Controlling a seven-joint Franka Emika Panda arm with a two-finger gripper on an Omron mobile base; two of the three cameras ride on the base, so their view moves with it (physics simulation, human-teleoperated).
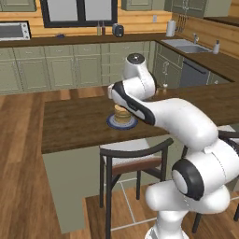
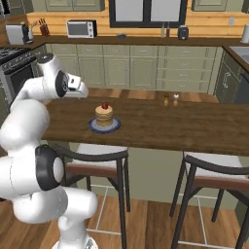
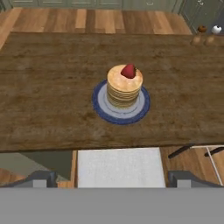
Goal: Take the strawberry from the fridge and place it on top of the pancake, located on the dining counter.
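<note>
The strawberry (image 3: 128, 71) sits on the pancake (image 3: 124, 89) at frame centre on the tabletop (image 3: 48, 100); the gripper (image 3: 112, 178) is wide open, empty.

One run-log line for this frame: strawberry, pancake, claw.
strawberry: on top of pancake | pancake: on plate, dining counter | claw: open, empty, back from stack

Kitchen w/ log-style wood walls (image 2: 146, 31) and wood plank floor (image 1: 21, 154). Sage-green base cabinets (image 2: 131, 68) run along back wall under dark tops. Dark-framed window (image 2: 146, 12) above, center. Microwave (image 2: 80, 29) on back top, left of window; toaster (image 2: 17, 33) and stove (image 2: 14, 65) at far left corner. Sink (image 1: 186, 45) w/ faucet on right-side run, paper towel roll (image 1: 171, 28) beside it. Two dark-framed stools (image 2: 95, 163) w/ pale seats stand on plank floor in front. Even, flat light.
</note>
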